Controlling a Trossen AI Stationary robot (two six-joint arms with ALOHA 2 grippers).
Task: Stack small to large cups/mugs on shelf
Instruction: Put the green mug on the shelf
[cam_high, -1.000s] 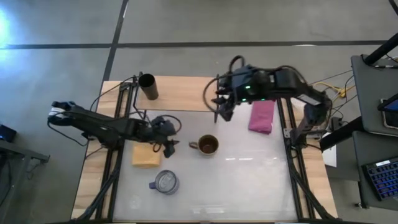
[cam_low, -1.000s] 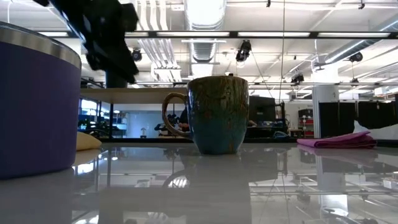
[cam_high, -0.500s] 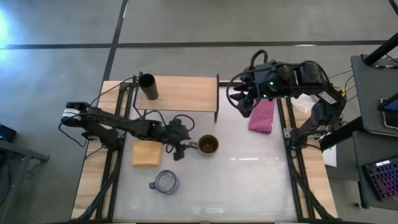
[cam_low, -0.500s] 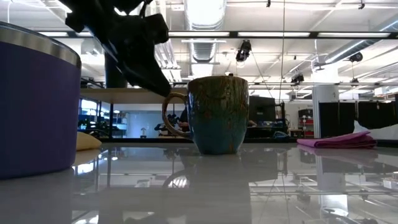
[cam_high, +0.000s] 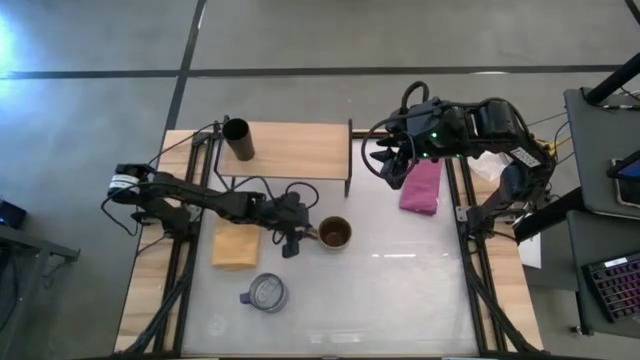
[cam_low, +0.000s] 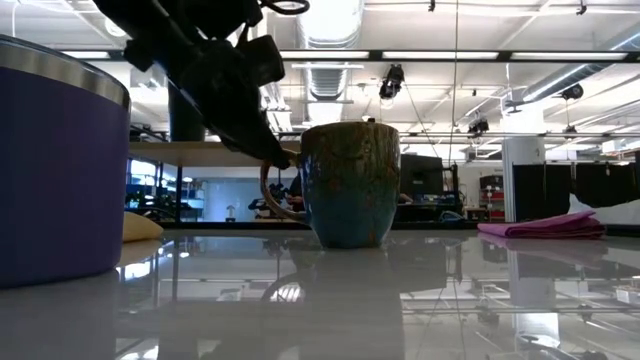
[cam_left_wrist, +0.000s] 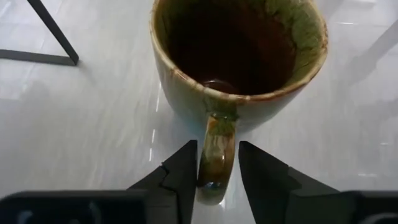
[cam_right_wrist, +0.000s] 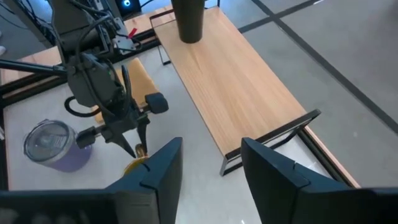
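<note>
The tan-olive mug (cam_high: 334, 233) with a brown inside stands upright on the white table, its handle toward the table's left. My left gripper (cam_left_wrist: 217, 171) is open and low at the mug's left, one finger on each side of the handle (cam_left_wrist: 217, 149). The small black cup (cam_high: 238, 138) stands on the left end of the wooden shelf (cam_high: 295, 150). The purple tumbler (cam_high: 266, 293) with a silvery lid stands near the front. My right gripper (cam_high: 385, 165) is open and empty above the table, just right of the shelf. My left gripper's fingers (cam_left_wrist: 183, 171) come slanting down from the table's left and flank the mug's handle (cam_left_wrist: 217, 149) closely. I cannot tell whether they touch it. The mug stands upright on the table.
A yellow cloth (cam_high: 235, 248) lies left of the mug, under my left arm. A magenta cloth (cam_high: 422, 187) lies at the right, below my right gripper. The shelf's black legs (cam_high: 349, 185) stand behind the mug.
My left gripper has gone toward the table's right edge and down, until its fingers flank the mug's handle. My right gripper has drawn away from the shelf's right end toward the table's right edge and then kept still. The mug has not moved.
</note>
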